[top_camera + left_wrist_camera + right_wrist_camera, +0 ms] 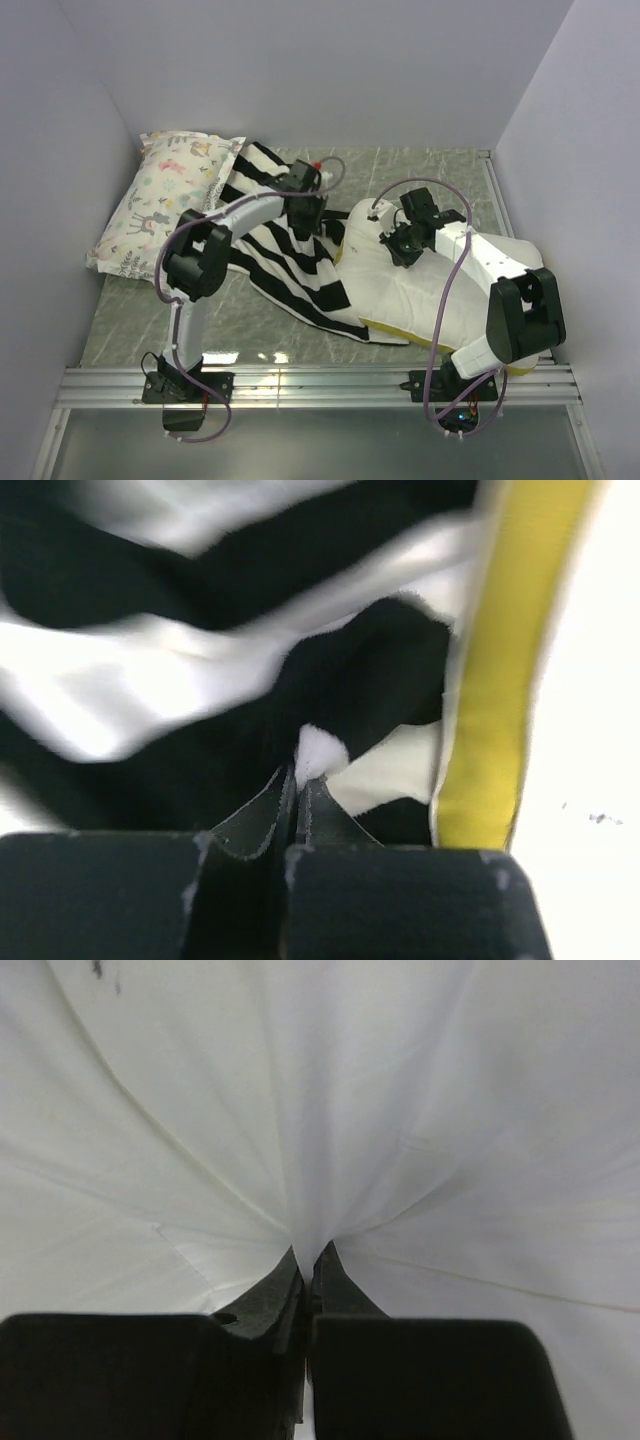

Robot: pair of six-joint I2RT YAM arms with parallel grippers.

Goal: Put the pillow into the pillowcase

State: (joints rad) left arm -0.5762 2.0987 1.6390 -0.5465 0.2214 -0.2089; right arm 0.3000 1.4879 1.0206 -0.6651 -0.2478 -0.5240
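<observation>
The left arm rises from its base, bends at a raised elbow and reaches forward and inward across the table (430, 165). The left gripper (312, 222) points down onto the pillowcase (290, 255) near where it meets the pillow (400, 300). In the left wrist view the left gripper (297, 780) is clenched. Its tips meet on a small fold of the striped cloth, and a white tuft shows just above them.

The right arm folds back at an elbow low on the right, and its forearm runs up and to the left over the pillow. The right gripper (396, 252) presses down on the pillow's upper left part. In the right wrist view the right gripper (308, 1255) is also clenched, pinching the pillow's (300, 1110) white cover. Creases fan out from the pinch.

The pillow lies flat on the right half of the table, slanting from the middle toward the near right corner, partly under the right arm. It is cream-white and plump. A yellow band (395, 330) shows along its near edge, and the same band (500, 680) runs beside the striped cloth in the left wrist view.

The pillowcase (200, 680) is spread in rumpled folds in the middle of the table. Its broad black and white stripes run slantwise, and its right edge touches and slightly overlaps the pillow's left side. The pillow lies outside it.

A printed pillow (170, 200) lies at the far left by the wall, touching the pillowcase's far corner.
</observation>
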